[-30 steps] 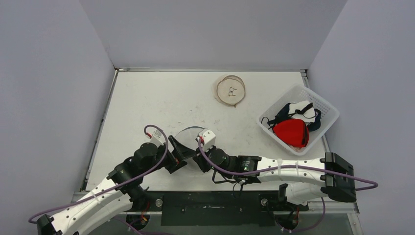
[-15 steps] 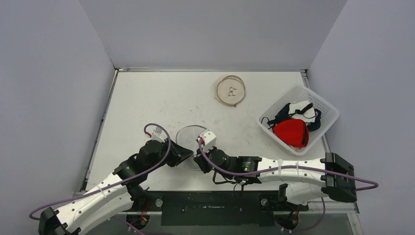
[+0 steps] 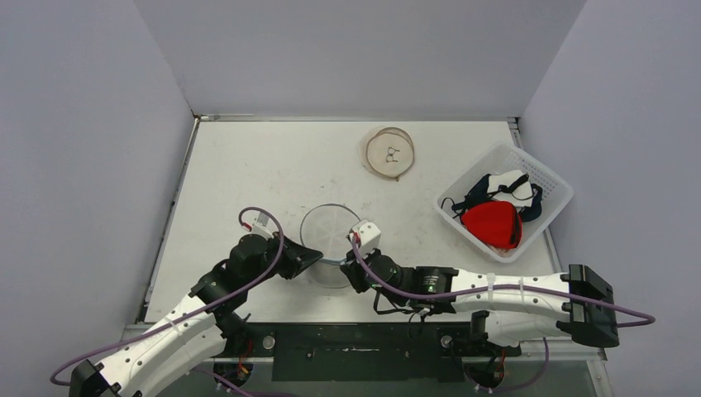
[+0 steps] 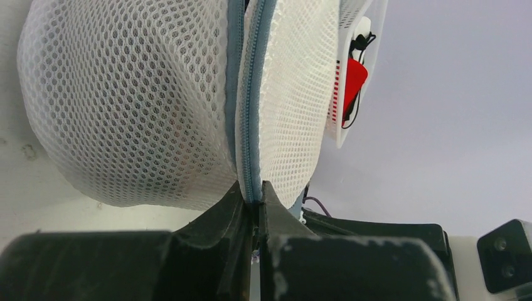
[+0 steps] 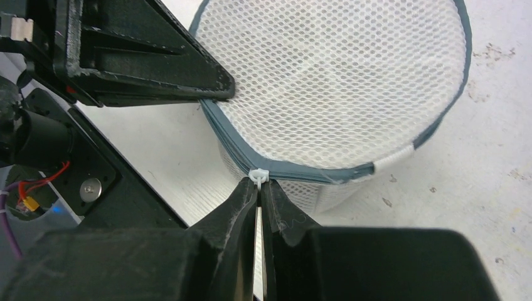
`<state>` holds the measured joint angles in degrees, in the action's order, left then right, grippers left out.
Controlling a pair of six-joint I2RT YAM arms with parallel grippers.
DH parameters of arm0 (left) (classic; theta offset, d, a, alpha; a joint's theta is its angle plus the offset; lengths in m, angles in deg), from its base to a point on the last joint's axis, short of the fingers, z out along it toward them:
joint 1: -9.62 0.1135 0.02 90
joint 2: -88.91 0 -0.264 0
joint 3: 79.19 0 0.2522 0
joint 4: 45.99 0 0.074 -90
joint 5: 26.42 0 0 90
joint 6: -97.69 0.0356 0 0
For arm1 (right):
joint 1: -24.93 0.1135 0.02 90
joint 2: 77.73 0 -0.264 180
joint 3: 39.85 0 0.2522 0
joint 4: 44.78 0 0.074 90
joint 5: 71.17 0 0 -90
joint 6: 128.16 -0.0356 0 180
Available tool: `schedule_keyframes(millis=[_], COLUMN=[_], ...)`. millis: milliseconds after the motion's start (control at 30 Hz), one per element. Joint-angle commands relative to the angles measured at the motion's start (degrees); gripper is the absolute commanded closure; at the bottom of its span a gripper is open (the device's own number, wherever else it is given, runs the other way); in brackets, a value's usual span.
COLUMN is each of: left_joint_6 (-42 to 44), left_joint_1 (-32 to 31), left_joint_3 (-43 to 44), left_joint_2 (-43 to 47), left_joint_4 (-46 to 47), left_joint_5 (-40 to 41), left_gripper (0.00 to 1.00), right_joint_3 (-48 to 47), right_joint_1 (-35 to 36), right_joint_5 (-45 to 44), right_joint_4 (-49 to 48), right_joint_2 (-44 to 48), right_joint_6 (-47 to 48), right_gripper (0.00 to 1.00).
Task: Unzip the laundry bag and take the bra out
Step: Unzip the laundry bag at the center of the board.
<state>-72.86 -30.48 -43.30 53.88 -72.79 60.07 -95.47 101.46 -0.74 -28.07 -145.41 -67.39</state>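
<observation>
The laundry bag (image 3: 331,234) is a round white mesh pouch with a grey-blue zipper band, lying near the table's front centre. My left gripper (image 3: 317,257) is shut on the bag's left edge; in the left wrist view its tips (image 4: 256,192) pinch the zipper band (image 4: 248,125). My right gripper (image 3: 350,266) is at the bag's front right edge. In the right wrist view it (image 5: 259,186) is shut on the white zipper pull (image 5: 258,175). The zipper looks shut along the stretch that shows. No bra shows in the bag.
A white slotted basket (image 3: 539,169) at the right holds red and dark garments (image 3: 492,223). A second round, beige-rimmed mesh pouch (image 3: 389,153) lies at the back centre. Grey walls close the table on three sides.
My left gripper was open and has shut on the bag's edge. The right arm has shifted right and forward with the zipper pull, and the bag now lies flatter.
</observation>
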Motion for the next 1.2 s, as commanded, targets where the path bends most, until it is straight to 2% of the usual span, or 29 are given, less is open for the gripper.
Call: schedule_keyframes(millis=[0, 867, 900, 933, 1033, 1067, 1100, 1167], left_joint_6=[1.5, 1.3, 1.1, 0.8, -0.1, -0.4, -0.8, -1.7], left_joint_1=[1.9, 2.4, 2.4, 2.4, 2.4, 2.4, 2.4, 2.3], left_joint_3=[-0.7, -3.1, -3.3, -3.7, -4.9, -5.4, -5.9, -7.1], left_joint_2=[0.0, -0.3, -0.3, -0.2, 0.0, 0.0, 0.0, 0.3], left_joint_4=[0.9, 4.3, 4.9, 5.5, 7.8, 8.8, 10.3, 13.2], left_joint_5=[2.8, -0.4, -0.4, -0.5, -0.3, -0.3, -0.4, -0.1], left_gripper=[1.0, 1.0, 1.0, 1.0, 1.0, 1.0, 1.0, 1.0], right_joint_3=[1.6, 5.7, 5.7, 5.7, 5.4, 5.5, 5.7, 6.5], right_joint_1=[-0.3, -4.4, -4.4, -4.4, -4.2, -4.1, -3.9, -3.9], right_joint_5=[-3.2, -2.0, -1.0, 0.0, 2.2, 2.3, 2.3, 2.0], right_joint_4=[1.9, 1.6, 1.1, 0.8, 0.4, 0.4, 0.4, 0.6], right_joint_2=[4.0, 8.2, 8.7, 9.3, 11.9, 12.9, 14.0, 15.5], right_joint_6=[-0.8, -2.7, -2.9, -3.3, -5.4, -6.4, -7.7, -11.5], right_gripper=[0.95, 0.95, 0.91, 0.82, 0.4, 0.3, 0.24, 0.18])
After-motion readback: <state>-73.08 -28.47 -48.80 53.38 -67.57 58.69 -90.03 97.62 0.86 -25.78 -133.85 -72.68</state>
